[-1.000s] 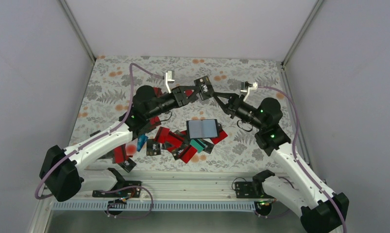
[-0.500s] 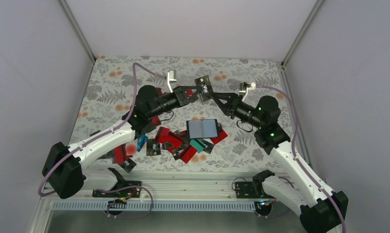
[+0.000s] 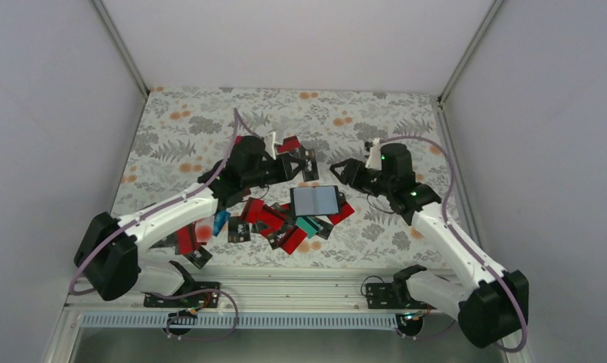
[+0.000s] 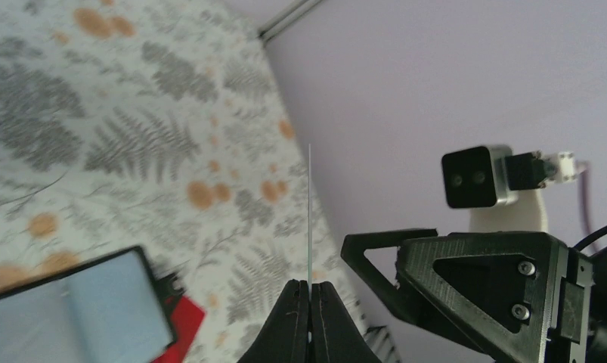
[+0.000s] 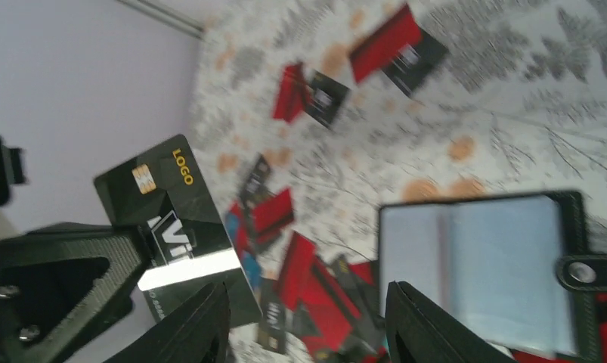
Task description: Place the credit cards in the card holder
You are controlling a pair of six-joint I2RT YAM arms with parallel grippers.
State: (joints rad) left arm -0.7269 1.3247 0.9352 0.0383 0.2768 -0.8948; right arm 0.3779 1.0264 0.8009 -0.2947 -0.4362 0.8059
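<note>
The left claw [image 4: 309,293] was clamped on a black credit card [image 5: 171,219], holding it above the floral counter [image 3: 179,128], just past the far edge of the card holder [image 3: 316,200]. The holder lay open on the scattered credit cards [image 3: 274,223]. The right claw [image 3: 339,171] hovered near the holder's far right corner, its jaws apart and empty.

Left pincer [image 4: 309,287] pinched shut; right pincer [image 5: 304,310] spread apart (arms angled inward).

black card [image 5: 175,227]: glossy plastic, catches glare. card holder [image 5: 478,272]: matte black rim, shiny clear-plastic windows. table cover [image 3: 171,144]: matte floral print.
</note>
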